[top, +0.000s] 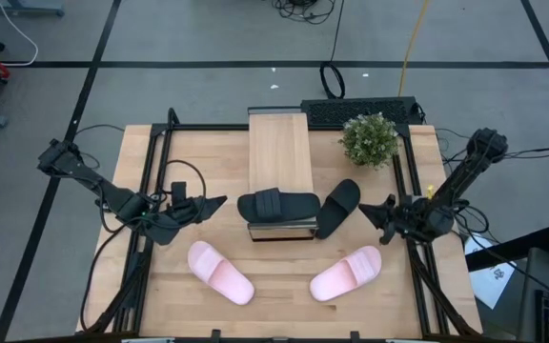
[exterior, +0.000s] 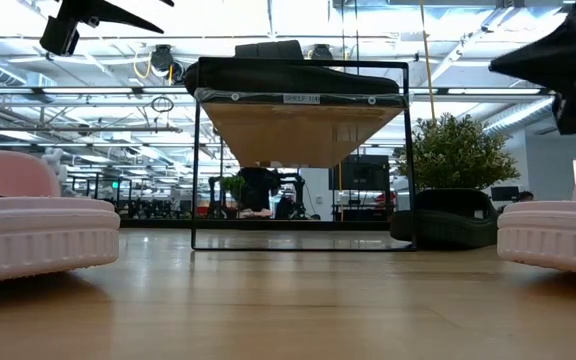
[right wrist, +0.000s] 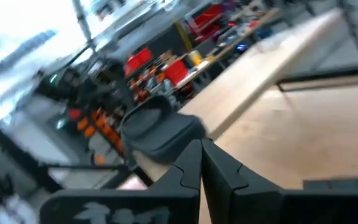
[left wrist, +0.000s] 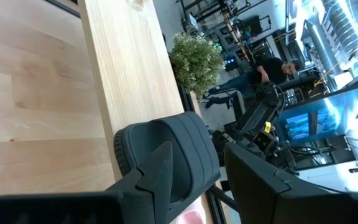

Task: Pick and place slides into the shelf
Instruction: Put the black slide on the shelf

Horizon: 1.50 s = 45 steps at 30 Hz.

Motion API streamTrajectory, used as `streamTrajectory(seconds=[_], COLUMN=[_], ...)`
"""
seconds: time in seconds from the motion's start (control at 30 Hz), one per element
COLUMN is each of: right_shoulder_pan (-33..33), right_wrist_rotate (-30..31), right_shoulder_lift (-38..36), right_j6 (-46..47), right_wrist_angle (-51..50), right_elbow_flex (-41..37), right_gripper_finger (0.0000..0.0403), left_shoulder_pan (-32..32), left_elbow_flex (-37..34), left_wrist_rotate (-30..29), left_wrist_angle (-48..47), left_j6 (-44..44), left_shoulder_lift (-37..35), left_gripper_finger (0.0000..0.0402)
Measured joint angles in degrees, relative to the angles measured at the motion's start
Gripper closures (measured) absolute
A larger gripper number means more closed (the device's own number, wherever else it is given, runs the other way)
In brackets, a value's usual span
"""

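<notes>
Currently four slides in view: two matte black, two pale pink, all open-toe with one wide strap and about equal in size. One shelf (top: 279,143), a long narrow rack with a light wood plank top on a dark metal frame, standing mid-table and taken here as the landmark. First black slide (top: 277,205) lies crosswise on the shelf's near end, resting on the plank; in the low view it shows as a dark shape on the rack's top. Second black slide (top: 338,208) lies on the tabletop just beside the shelf's near right corner, angled, not on the plank. First pink slide (top: 220,272) sits on the tabletop nearer than the shelf and to its left; second pink slide (top: 346,273) nearer than the shelf and to its right; the two are well apart, both soles down. One potted plant (top: 370,139) stands right of the shelf's far half. Left gripper (top: 219,202) hovers just left of the shelf's near end, fingers parted and holding nothing, tips pointed at the black slide on the plank, apart from it. Right gripper (top: 363,209) hangs right of the shelf, just beside the second black slide, fingers pressed together with nothing between them. One person shows in the room beyond, in the left wrist view
</notes>
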Motion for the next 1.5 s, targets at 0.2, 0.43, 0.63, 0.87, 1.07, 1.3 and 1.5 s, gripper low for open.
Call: streamTrajectory(seconds=[0.2, 0.43, 0.63, 0.87, 1.07, 1.3, 1.5], right_shoulder_pan=[-1.8, -2.0, -5.4, -15.5, -21.5, -28.1, -32.3], right_wrist_rotate=[-7.3, -2.5, -6.1, -32.0, -40.5, -47.1, -47.5], right_shoulder_lift=[0.1, 0.6, 5.9, 17.0, 25.0, 30.4, 33.1], right_j6=[-21.9, -29.6, -13.3, 3.2, 6.8, 9.2, 9.7], right_wrist_angle=[-0.3, -31.6, -69.6, -98.1, -104.4, -101.0, -101.7], right_elbow_flex=[6.7, 23.4, 40.8, 51.1, 51.7, 51.8, 51.8], right_gripper_finger=[0.0401, 0.0399, 0.0363, 0.0307, 0.0274, 0.0248, 0.0229], left_shoulder_pan=[0.0, 0.0, 0.0, 0.0, 0.0, 0.0, 0.0], left_elbow_flex=[0.0, 0.0, 0.0, 0.0, 0.0, 0.0, 0.0], left_wrist_rotate=[0.0, 0.3, 0.7, 0.8, 0.8, 0.8, 0.8], left_wrist_angle=[0.0, 0.0, 0.3, -0.2, -0.2, -0.2, -0.2], left_j6=[0.0, 0.0, 0.0, 0.0, 1.0, 2.1, 2.6], left_shoulder_lift=[0.0, 0.0, 0.0, 0.0, 0.0, 0.0, 0.0], left_gripper_finger=[0.0261, 0.0261, 0.0261, 0.0261, 0.0261, 0.0261, 0.0261])
